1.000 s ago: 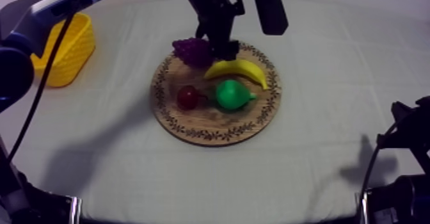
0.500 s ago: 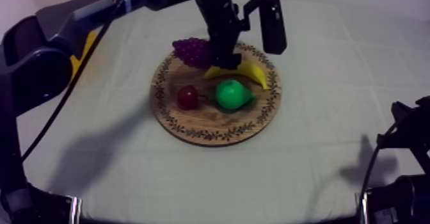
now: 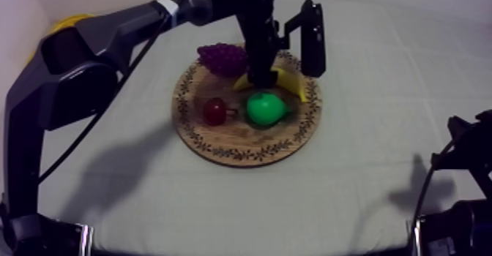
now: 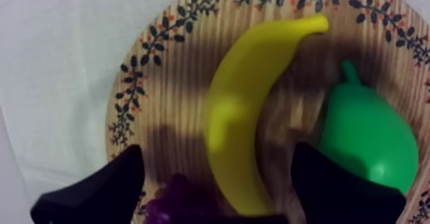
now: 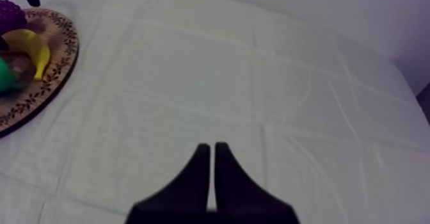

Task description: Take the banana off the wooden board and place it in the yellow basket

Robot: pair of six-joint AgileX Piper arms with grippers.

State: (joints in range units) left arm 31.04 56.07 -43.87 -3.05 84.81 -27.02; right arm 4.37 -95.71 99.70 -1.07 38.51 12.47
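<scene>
Left hand [image 4: 217,153] sits low over the banana [image 4: 246,111], fingers spread to either side of it and not touching it. Nothing is gripped yet, so lift, carry and drop into the yellow basket [image 3: 67,20] all remain. The banana lies on the wooden board [image 3: 241,148]. Right hand [image 5: 211,151], fingers together, rests over bare table [image 5: 288,79]. Count — one banana, one pear [image 3: 263,107], one bunch of grapes [image 3: 220,56], one small red fruit [image 3: 214,111], one board, one basket.
</scene>
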